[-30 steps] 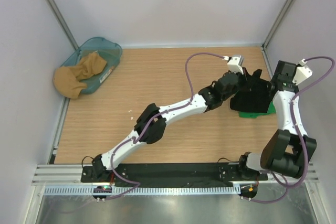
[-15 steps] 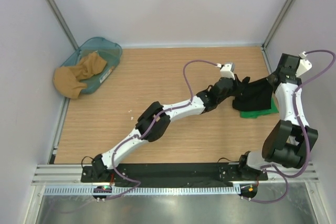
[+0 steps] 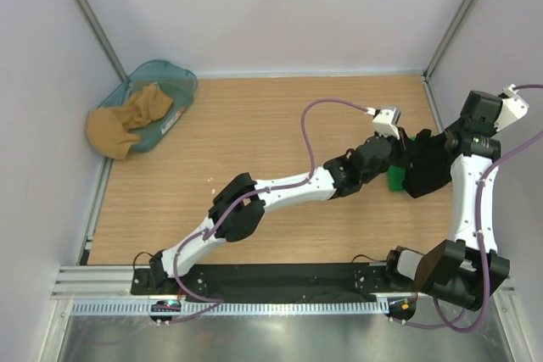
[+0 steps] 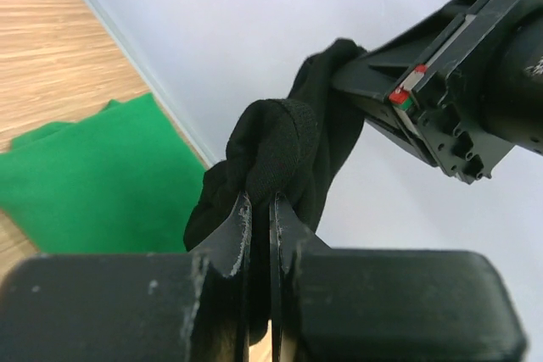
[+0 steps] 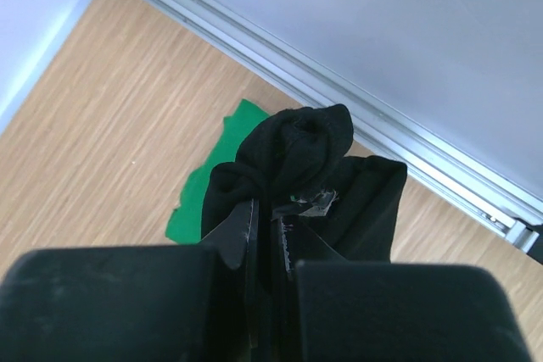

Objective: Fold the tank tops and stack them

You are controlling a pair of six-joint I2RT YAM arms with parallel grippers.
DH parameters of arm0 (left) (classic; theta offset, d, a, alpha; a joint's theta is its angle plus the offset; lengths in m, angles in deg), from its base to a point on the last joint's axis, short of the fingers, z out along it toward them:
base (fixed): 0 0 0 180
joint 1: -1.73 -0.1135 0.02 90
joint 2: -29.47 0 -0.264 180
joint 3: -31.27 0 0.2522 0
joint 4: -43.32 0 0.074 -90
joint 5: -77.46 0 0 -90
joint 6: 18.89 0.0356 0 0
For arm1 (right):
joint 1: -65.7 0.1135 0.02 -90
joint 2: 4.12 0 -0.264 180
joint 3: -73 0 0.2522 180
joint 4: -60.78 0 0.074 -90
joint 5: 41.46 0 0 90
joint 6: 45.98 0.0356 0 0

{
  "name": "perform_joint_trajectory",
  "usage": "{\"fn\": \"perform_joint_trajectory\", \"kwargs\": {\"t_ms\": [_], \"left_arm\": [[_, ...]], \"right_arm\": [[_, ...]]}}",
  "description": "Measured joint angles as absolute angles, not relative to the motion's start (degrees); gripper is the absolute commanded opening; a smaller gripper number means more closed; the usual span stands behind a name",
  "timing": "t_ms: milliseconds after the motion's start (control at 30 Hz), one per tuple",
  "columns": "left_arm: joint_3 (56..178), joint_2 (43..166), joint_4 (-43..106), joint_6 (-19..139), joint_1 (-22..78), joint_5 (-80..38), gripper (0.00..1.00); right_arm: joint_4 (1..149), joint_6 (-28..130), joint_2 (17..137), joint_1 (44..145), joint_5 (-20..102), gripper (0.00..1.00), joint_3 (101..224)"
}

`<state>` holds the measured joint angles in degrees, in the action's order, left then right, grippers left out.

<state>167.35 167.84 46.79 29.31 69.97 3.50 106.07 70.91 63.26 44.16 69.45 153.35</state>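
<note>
The black tank top [image 3: 427, 167] hangs above the bench [image 3: 254, 133] at its 3 o'clock side, over the green tank top [image 3: 395, 179], which lies flat. The left pincer [image 4: 261, 209] and the right pincer [image 5: 270, 214] each pinch a bunch of the black cloth, jaws almost together. A basket [image 3: 182, 82] stands at 10 o'clock.

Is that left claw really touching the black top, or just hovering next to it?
Touching. The left wrist view shows the left gripper pinched shut on a bunched fold of the black tank top.
</note>
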Motion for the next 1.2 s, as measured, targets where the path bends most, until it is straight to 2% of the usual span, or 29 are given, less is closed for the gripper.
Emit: {"fn": "perform_joint_trajectory", "kwargs": {"t_ms": [267, 667, 1200], "left_arm": [[168.9, 168.9, 45.6, 29.3, 69.4, 4.0, 0.0], [170.5, 172.5, 45.0, 27.8, 69.2, 3.9, 0.0], [177.2, 177.8, 43.0, 28.1, 68.2, 4.0, 0.0]], "right_arm": [[107.2, 70.5, 67.9, 42.7, 68.7, 0.01, 153.4], [106.6, 70.5, 68.3, 39.0, 67.5, 0.01, 150.2], [102.8, 71.6, 76.0, 34.7, 59.4, 0.01, 149.7]]}}
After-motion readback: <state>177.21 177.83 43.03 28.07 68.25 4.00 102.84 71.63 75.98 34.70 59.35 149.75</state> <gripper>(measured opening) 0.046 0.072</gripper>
